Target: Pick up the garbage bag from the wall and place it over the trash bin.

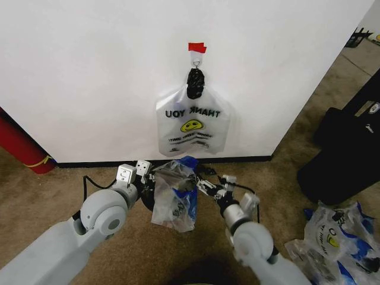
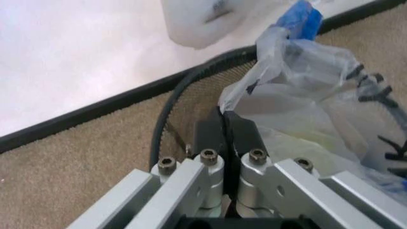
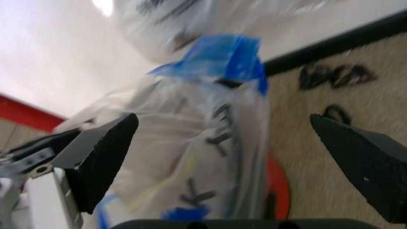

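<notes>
The garbage bag [image 1: 174, 199], whitish see-through plastic with blue handle tips [image 3: 222, 55], hangs crumpled between my two grippers just in front of the wall [image 1: 89, 71]. In the left wrist view the left gripper [image 2: 224, 114] is shut, pinching the bag's edge [image 2: 299, 95]. The right gripper [image 3: 222, 121] is open, its fingers spread wide with the bag hanging in the gap. The trash bin's black mesh rim [image 2: 190, 81] curves just behind the left fingers, and its red base [image 3: 278, 186] peeks out under the bag. In the head view the bag hides most of the bin [image 1: 146, 195].
A similar bag with mirrored lettering [image 1: 191, 127] hangs from the hook under a red tape strip [image 1: 196, 47]. A red cylinder [image 1: 21, 148] leans at the left. A large black case [image 1: 344, 148] and a heap of clear bags [image 1: 335, 237] occupy the carpet at the right.
</notes>
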`<state>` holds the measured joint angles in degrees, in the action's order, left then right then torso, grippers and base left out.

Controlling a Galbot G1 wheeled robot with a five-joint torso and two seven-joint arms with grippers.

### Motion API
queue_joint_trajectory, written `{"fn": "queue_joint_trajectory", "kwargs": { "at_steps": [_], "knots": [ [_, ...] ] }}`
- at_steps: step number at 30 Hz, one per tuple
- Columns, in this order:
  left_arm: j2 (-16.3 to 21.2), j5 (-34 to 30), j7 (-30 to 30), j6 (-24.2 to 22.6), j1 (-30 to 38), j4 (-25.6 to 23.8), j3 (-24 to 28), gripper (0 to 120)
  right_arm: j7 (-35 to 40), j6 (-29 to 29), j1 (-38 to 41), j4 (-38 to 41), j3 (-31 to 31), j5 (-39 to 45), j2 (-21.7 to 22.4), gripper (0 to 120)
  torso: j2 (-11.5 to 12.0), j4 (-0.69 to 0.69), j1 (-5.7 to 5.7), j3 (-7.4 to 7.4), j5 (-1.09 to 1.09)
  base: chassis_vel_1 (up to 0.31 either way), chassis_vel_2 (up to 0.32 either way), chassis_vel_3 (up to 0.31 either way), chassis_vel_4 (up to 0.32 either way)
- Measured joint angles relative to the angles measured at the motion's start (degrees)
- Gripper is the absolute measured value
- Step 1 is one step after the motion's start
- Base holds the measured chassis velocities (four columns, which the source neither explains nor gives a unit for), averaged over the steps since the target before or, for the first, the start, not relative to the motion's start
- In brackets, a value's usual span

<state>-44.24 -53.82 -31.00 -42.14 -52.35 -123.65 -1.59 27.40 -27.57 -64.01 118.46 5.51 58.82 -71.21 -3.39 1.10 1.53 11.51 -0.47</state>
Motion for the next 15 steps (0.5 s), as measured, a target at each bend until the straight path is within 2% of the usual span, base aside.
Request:
{"fn": "queue_joint_trajectory", "kwargs": {
  "at_steps": [6,15],
  "knots": [
    [-0.1,0.7,0.3,0.0,1.2,0.7,2.1,0,4.7,-7.9,4.5,-1.3,-0.9,4.4,-2.7,100,0.0,0.01,0.00,0.00,0.01,0.000,0.000,0.000,0.000],
    [-0.1,1.2,1.1,0.0,1.9,2.4,2.4,0,13.6,-13.5,9.6,-7.4,-1.4,9.5,-6.6,100,0.0,0.00,0.00,0.00,0.00,0.000,0.000,0.000,0.000]
  ]
}}
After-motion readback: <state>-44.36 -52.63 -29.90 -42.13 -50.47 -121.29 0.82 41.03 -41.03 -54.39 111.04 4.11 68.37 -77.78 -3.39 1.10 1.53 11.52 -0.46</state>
